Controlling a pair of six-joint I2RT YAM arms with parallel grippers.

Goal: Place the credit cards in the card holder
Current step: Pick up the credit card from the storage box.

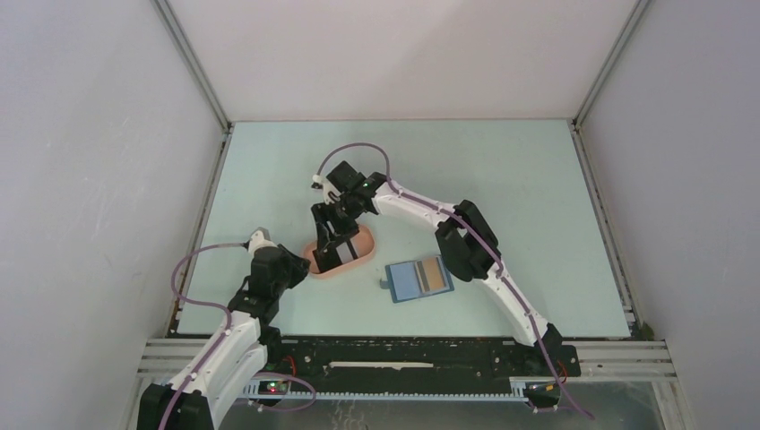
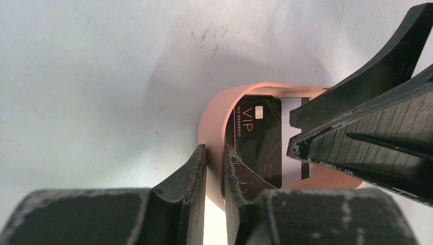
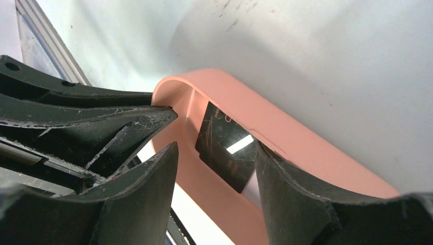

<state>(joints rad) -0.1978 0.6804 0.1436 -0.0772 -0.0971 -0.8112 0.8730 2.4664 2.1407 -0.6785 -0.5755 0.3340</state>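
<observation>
My right gripper [image 3: 215, 154] hangs with its jaws spread, one finger on each side of the glossy black credit card with "VIP" lettering [image 2: 258, 143]. On the wrist view I see a gap between one finger and the card's edge, so I judge nothing is pinched yet. The card lies inside the pink oval tray [image 3: 286, 117], one end propped up against the tray's wall. Something pale with a grey stripe shows beneath it; I cannot tell whether that is another card.

My left gripper [image 2: 214, 153] is pressed together on the left end of the tray, the pink wall sandwiched between its fingers. I take it to be steadying the tray.

To the right of the tray and a little nearer to me, the blue folding card holder [image 1: 410, 280] lies open and flat on the pale green table [image 1: 502, 179]. A tan-orange credit card [image 1: 433, 275] sits on its right half. Whether it is tucked into a pocket I cannot make out.

So I am at the pick-up of the black card. Next I should close the right jaws squarely on its edges, lift it clear of the tray wall without dragging the tray, carry it right, and line its edge up with a free pocket.
</observation>
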